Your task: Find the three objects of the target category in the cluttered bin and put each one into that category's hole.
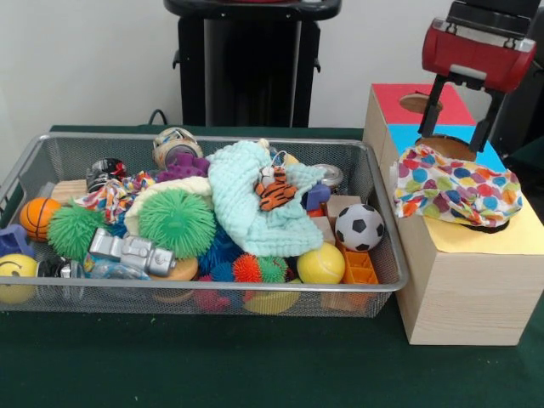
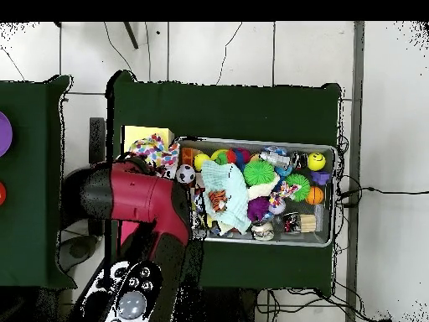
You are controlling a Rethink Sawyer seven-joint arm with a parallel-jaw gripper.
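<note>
The wire mesh bin [image 1: 387,285] sits on the green table, full of toys; it also shows in the overhead view [image 2: 251,141]. One dotted fabric piece [image 1: 459,187] lies spread over the yellow top [image 1: 518,234] of the wooden box and covers the hole; in the overhead view this piece [image 2: 151,151] lies beside the arm. A second dotted piece [image 1: 115,197] lies at the bin's back left, and shows in the overhead view too [image 2: 281,191]. A third is hidden. My gripper [image 1: 455,138] hangs open and empty just above the fabric, over the blue section.
The box also has a red-topped hole [image 1: 421,104] and a blue-topped hole [image 1: 449,149]. The bin holds a mint cloth [image 1: 255,208], a spiky green ball [image 1: 177,221], a soccer ball [image 1: 359,227], a yellow ball [image 1: 320,265] and a toy tiger [image 1: 274,189].
</note>
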